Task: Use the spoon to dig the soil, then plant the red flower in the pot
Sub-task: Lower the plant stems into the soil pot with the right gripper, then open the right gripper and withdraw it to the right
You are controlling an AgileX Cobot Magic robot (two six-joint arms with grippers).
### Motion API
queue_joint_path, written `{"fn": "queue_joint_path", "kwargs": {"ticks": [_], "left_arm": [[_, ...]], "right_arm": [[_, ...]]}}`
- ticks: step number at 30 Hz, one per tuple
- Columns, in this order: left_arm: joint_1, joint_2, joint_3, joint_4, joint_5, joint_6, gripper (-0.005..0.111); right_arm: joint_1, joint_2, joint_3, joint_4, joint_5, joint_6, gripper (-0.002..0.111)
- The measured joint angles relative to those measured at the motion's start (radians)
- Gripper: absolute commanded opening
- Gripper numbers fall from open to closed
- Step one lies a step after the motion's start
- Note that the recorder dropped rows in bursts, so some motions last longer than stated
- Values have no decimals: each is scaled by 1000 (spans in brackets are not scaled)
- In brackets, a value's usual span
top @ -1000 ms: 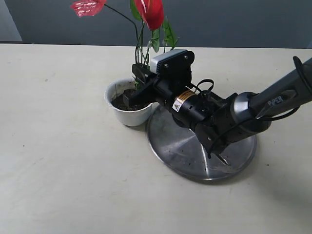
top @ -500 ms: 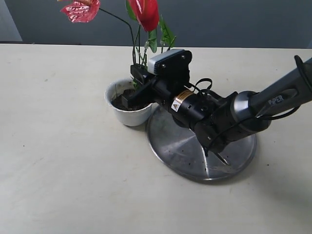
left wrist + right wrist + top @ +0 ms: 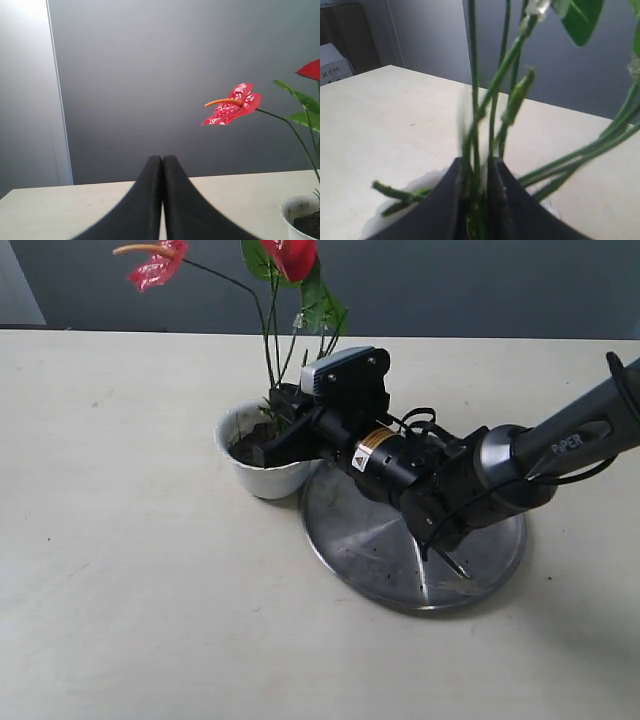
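Note:
The red flower stands over the white pot, its second bloom leaning out to the left. My right gripper reaches across from the right, opening around the green stems just above the dark soil; the stem base is hidden behind the fingers. In the left wrist view my left gripper is shut with nothing in it, well apart from the red flower and the pot. A thin shiny sliver lies on the plate under the arm; I cannot tell if it is the spoon.
A wide flat steel plate lies right beside the pot, under the right arm. The pale table stretches to the left and front. A grey wall stands behind the table.
The right gripper has dipped lower into the pot with the stems, and the flower has swung to the left, both blooms shifting leftward.

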Motion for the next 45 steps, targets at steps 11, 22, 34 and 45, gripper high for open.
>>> {"fn": "queue_joint_path", "kwargs": {"ticks": [11,22,34,45], "left_arm": [[0,0,0,0,0,0,0],[0,0,0,0,0,0,0],[0,0,0,0,0,0,0],[0,0,0,0,0,0,0]], "right_arm": [[0,-27,2,-10,101,8,18],[0,-120,12,-1,423,8,18],[0,-538,196,-1,681,8,17],[78,-1134,270,131,1321,8,17]]}}
